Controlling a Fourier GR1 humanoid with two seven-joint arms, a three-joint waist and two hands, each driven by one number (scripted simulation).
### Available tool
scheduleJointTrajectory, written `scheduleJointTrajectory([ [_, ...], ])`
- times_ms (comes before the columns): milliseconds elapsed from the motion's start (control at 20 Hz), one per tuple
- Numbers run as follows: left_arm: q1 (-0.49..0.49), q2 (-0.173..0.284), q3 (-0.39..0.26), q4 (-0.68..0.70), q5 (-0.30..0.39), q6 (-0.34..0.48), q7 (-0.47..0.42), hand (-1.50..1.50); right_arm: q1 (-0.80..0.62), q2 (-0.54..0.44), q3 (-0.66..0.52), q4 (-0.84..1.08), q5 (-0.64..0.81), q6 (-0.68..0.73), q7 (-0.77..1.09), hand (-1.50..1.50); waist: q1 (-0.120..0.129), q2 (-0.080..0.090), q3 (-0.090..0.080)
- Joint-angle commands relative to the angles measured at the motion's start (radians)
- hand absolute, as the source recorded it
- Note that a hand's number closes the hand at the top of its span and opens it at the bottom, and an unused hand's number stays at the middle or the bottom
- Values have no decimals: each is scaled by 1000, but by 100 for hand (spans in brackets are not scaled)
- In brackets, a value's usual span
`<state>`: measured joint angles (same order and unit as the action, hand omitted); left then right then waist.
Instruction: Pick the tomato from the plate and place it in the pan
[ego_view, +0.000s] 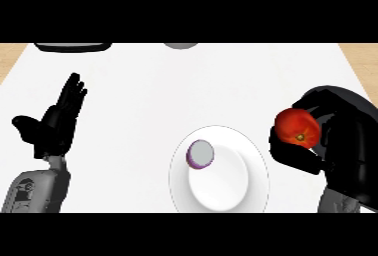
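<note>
Nearest me, the plate (255, 165) sits just to the left of the right hand (336, 145), with a purple-rimmed slice (200, 153) lying on its left half. The right hand is curled round the tomato (298, 128), which is off the plate and held up beside it, most of its red face showing on the side toward the plate. That exposed side worries me: if the fingers ease during the carry, it could roll out and land back on the plate or counter (192, 85). The left hand (55, 122) rests open, fingers up, well apart. Farthest off, a dark pan (74, 47) shows only partly at the far edge, so a long reach risks a miss.
</note>
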<state>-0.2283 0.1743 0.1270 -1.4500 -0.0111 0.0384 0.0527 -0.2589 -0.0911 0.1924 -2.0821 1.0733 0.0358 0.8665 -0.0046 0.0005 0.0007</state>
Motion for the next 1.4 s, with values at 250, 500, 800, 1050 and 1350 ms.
scheduleJointTrajectory([
  [250,-41,8,12,57,-2,-6,-16,0,-6,-210,-422,354,-244,-158,-352,150,6,7,1],
  [500,-71,-9,-9,12,-17,25,54,0,5,-333,-504,592,-213,-227,-530,150,9,7,1],
  [800,-59,-13,-14,-20,3,5,76,0,-159,-413,-614,1072,-279,-385,-778,150,29,10,2],
  [1050,9,0,-10,-10,1,-25,-4,0,-233,-418,-660,1388,-308,-522,-976,150,34,10,2],
  [1350,-28,0,-11,-56,5,-10,56,0,-294,-427,-745,1559,-481,-250,-1010,-150,51,15,5],
])
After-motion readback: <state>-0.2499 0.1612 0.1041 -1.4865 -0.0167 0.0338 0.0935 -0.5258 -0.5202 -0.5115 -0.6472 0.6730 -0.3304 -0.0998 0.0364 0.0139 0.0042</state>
